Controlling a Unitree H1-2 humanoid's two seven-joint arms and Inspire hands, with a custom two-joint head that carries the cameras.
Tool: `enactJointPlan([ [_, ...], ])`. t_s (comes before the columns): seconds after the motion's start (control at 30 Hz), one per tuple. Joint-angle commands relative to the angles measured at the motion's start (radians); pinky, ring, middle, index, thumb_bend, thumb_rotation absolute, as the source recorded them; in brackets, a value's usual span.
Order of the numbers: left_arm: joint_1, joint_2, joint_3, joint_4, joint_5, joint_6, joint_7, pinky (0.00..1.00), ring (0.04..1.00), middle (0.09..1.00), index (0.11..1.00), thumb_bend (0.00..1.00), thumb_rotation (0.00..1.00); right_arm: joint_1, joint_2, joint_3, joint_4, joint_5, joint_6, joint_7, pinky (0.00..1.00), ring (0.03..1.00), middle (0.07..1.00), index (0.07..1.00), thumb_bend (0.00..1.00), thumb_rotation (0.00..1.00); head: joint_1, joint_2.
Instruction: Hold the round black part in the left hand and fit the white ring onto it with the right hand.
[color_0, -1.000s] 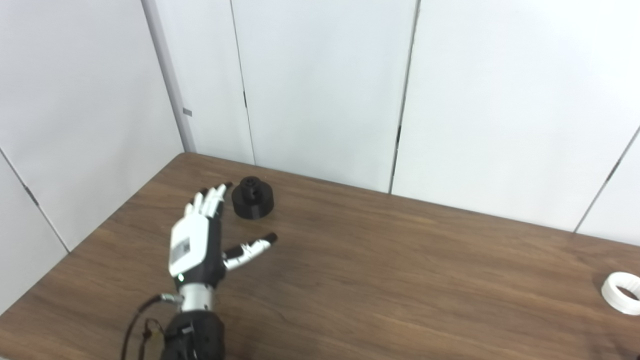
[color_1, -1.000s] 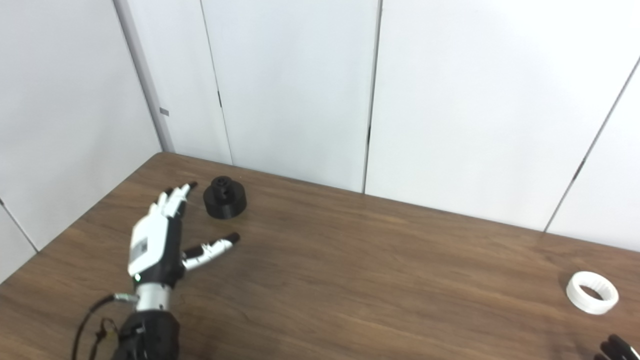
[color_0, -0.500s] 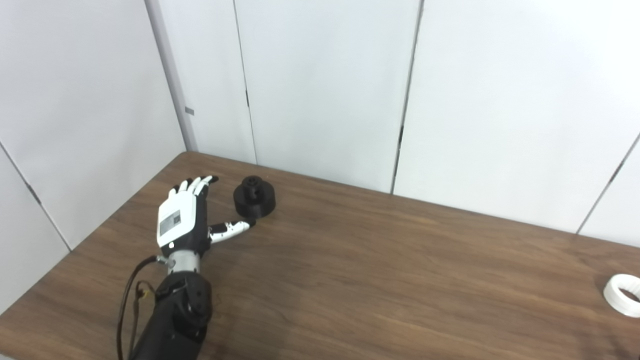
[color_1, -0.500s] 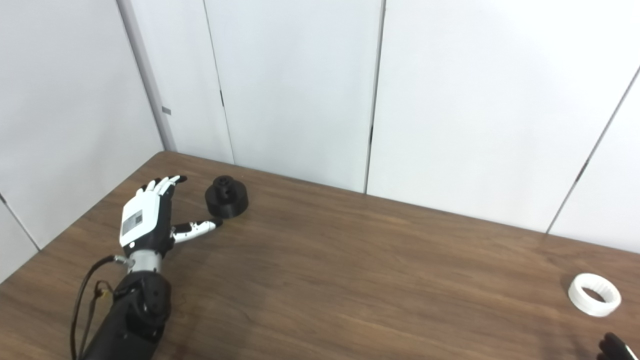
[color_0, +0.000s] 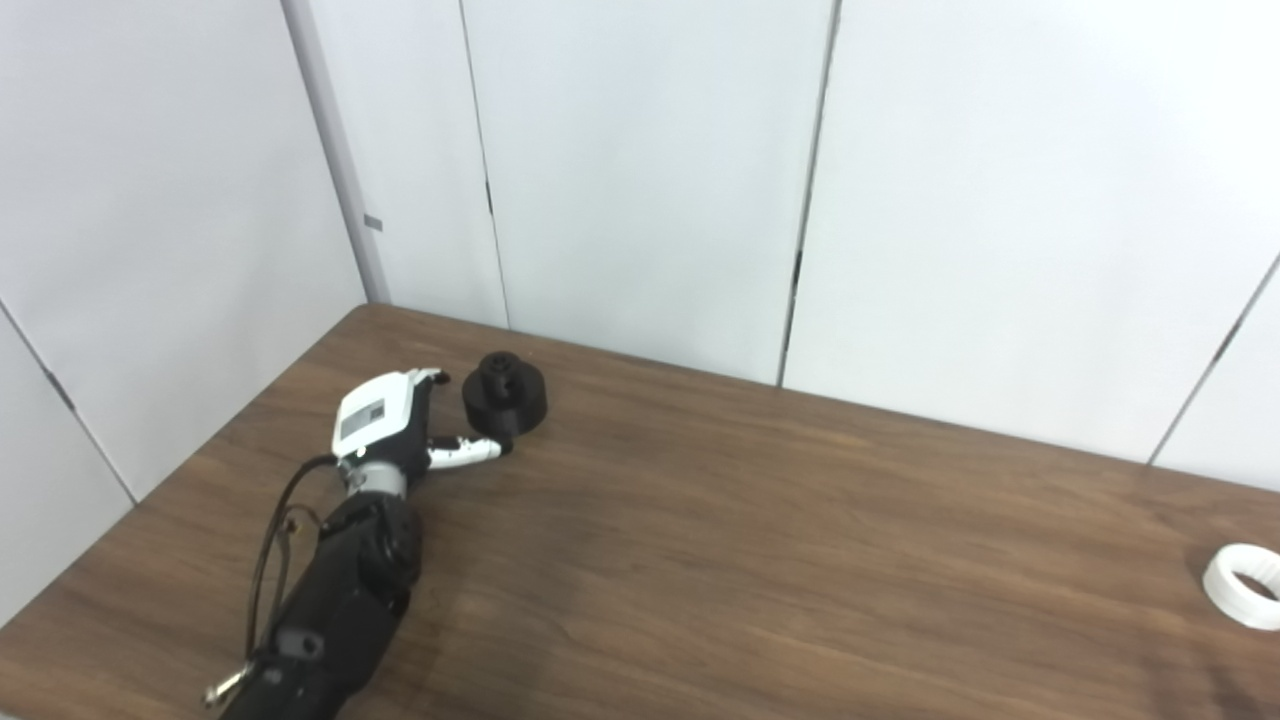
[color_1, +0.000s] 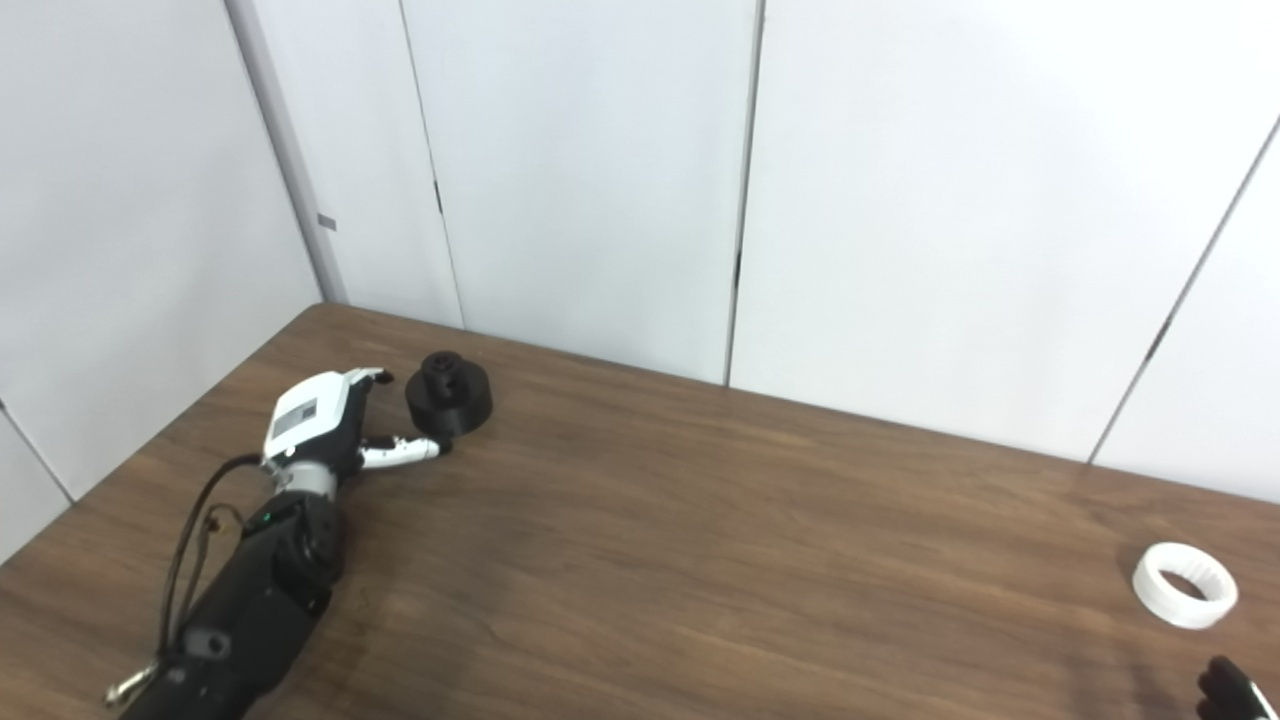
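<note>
The round black part (color_0: 505, 397) stands on the brown table (color_0: 760, 560) near its far left corner, a small hub on top. My left hand (color_0: 392, 427) lies low on the table just left of it, fingers bent. Its thumb points right and ends at the part's near edge; its fingers reach toward the part's left side. I cannot tell whether they touch it. The white ring (color_1: 1185, 585) lies flat at the far right. Only dark fingertips of my right hand (color_1: 1228, 688) show at the bottom right corner of the right eye view.
White wall panels (color_0: 640, 180) close off the table's far side and left side. The table's left edge runs diagonally beside my left forearm (color_0: 330, 600), which trails a black cable.
My left hand has moved forward and down from above the table to rest beside the black part, its fingers now bent toward the part. The ring has stayed put.
</note>
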Motion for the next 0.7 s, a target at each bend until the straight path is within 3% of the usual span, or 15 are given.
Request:
enactJointPlan([
  [0.0,-0.070,0.056,-0.013,0.010,-0.009,-0.025,-0.015,0.99,0.969,0.932,0.852,1.00,0.54,-0.017,-0.004,-0.003,-0.036,0.001,-0.014,-0.004,0.91,0.966,0.940,0.915,0.57,1.00,0.001,0.001],
  [0.13,-0.087,0.066,-0.023,0.041,-0.038,-0.031,-0.014,0.99,0.965,0.925,0.848,1.00,0.53,-0.016,-0.002,-0.002,-0.040,-0.010,-0.018,-0.007,0.85,0.940,0.929,0.912,0.57,1.00,0.001,0.002],
  [0.3,-0.104,0.066,-0.029,0.079,-0.047,-0.033,0.009,0.99,0.954,0.921,0.844,1.00,0.52,-0.016,-0.001,-0.003,-0.040,-0.016,-0.018,-0.006,0.88,0.958,0.933,0.911,0.57,1.00,0.003,0.005],
  [0.67,-0.163,0.075,-0.055,0.134,-0.076,-0.041,-0.007,1.00,0.970,0.930,0.868,1.00,0.56,-0.015,-0.001,-0.002,-0.046,-0.016,-0.015,-0.004,0.95,0.969,0.940,0.931,0.60,1.00,-0.002,0.017],
])
